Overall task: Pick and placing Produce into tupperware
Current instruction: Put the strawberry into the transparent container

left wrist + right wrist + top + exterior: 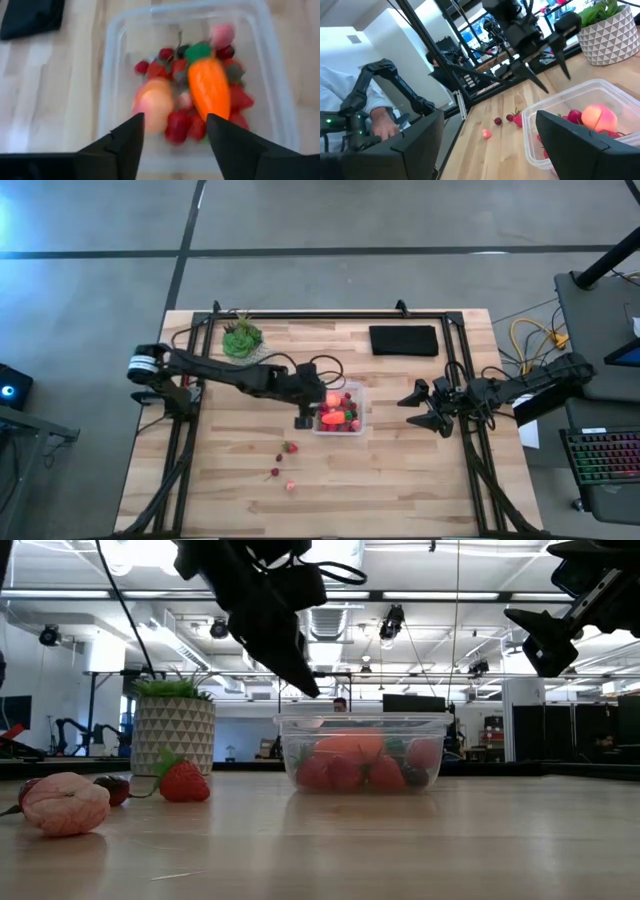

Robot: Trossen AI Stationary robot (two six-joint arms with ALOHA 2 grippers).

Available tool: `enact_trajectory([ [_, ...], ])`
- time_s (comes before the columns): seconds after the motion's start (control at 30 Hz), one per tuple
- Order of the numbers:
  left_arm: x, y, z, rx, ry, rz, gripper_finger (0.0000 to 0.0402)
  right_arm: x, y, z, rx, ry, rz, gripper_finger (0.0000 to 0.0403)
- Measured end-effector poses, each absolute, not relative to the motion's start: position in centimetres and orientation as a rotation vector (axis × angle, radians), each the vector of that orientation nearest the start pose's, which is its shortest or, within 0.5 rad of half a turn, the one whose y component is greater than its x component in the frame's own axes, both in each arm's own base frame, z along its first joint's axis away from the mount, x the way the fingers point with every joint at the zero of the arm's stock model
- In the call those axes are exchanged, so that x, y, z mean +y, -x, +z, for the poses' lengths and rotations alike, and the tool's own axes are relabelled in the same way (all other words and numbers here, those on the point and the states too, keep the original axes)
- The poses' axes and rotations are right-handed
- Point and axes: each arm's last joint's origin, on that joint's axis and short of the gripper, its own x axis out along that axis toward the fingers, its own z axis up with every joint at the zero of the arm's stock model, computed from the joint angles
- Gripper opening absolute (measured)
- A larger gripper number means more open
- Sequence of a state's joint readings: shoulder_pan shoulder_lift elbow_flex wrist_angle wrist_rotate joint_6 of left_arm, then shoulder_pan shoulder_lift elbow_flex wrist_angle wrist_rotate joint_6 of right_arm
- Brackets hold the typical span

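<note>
The left gripper (304, 418) hangs with fingers spread and empty over the tub's (357, 427) left edge, mid-frame. Carrot (209, 85), peach (154, 102) and berries (180, 125) lie inside. Four fruits (289, 447) lie below-left. The right gripper (428, 418) waits, spread, right of the tub.

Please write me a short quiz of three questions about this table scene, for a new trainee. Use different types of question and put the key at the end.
1. True or false: the orange carrot lies on the bare table beside the tupperware.
2. Multiple choice: where is the left gripper?
A. over the black pad
B. at the tupperware's edge, fingers apart
C. by the potted plant
3. Short answer: how many produce pieces lie loose on the table in the high view?

Key:
1. False; it lies inside, on the berries.
2. B
3. Four. The right gripper waits open, to the side of the tupperware.
</note>
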State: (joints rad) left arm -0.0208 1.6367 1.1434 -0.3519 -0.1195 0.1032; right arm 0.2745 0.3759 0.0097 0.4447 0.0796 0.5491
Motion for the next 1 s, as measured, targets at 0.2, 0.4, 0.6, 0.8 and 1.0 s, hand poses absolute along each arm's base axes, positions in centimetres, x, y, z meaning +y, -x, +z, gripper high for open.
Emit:
enact_trajectory([
  [0.2, -0.6, -29.9, 24.4, 1.149, -0.032, -0.013, 0.0233, 3.1, -11.7, 17.6, -0.022, -0.561, 0.211, 0.0309],
  [0.4, -3.3, -27.1, 23.4, 1.115, -0.045, -0.212, 0.0221, 3.1, -11.7, 17.6, -0.022, -0.561, 0.211, 0.0309],
  [0.6, -6.3, -26.4, 21.7, 1.030, -0.077, -0.283, 0.0212, 3.1, -11.7, 17.6, -0.022, -0.561, 0.211, 0.0308],
  [0.8, -7.8, -27.4, 20.4, 0.983, -0.096, -0.280, 0.0212, 3.1, -11.7, 17.6, -0.022, -0.561, 0.211, 0.0310],
  [1.0, -8.6, -28.1, 18.2, 1.046, -0.076, -0.262, 0.0212, 3.1, -11.7, 17.6, -0.022, -0.561, 0.211, 0.0307],
])
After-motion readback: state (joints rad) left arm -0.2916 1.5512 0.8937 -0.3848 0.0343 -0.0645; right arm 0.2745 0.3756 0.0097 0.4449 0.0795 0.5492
